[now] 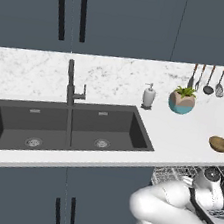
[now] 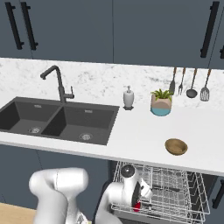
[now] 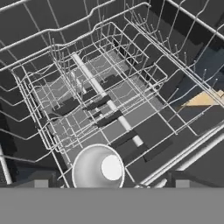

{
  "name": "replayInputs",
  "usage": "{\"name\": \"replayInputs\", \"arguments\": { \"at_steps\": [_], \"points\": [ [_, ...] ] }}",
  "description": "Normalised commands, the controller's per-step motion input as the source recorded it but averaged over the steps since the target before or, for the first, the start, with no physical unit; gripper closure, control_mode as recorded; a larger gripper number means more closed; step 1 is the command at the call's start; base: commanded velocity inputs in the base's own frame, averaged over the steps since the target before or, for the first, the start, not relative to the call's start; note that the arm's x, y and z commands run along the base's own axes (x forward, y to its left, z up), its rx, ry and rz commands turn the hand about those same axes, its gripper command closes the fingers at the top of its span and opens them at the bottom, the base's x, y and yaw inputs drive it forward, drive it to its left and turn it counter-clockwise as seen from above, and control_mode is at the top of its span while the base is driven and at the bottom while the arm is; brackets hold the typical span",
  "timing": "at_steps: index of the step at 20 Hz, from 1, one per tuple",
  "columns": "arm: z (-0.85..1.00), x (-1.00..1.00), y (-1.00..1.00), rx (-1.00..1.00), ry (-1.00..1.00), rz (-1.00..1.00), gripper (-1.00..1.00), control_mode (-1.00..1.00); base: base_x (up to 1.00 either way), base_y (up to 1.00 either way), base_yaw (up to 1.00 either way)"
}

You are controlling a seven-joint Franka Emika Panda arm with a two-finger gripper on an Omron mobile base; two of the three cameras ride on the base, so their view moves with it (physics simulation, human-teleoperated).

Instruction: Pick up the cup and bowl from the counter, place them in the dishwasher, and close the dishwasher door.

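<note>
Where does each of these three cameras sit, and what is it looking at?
Left base view: behind the arm, left; faces the counter, sink, bowl; white arm lower right.
Right base view: behind, right; same counter, sink, bowl, plus the dishwasher rack; arm lower left.
Hand view: on the hand, looking down into the rack at the cup.
Both base views share the sink, soap bottle, plant pot and bowl.

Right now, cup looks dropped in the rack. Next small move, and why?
Probably lift the gripper straight up out of the rack. The cup sits in the rack below the open jaws, apparently released, and the bowl is on the counter, so it is likely next.
</note>
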Motion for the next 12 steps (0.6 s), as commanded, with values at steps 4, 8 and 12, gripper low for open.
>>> {"name": "replayInputs", "arguments": {
  "at_steps": [4,8,12],
  "points": [
    [0.78,-0.17,-0.64,0.15,-0.06,-0.1,-1.0,-1.0,0.0,0.0,0.0],
    [0.93,-0.22,-1.0,0.22,0.0,-0.15,-1.0,-1.0,0.0,0.0,0.0],
    [0.99,-0.15,-0.97,0.16,0.0,-0.14,-1.0,-1.0,0.0,0.0,0.0]
  ]
}}
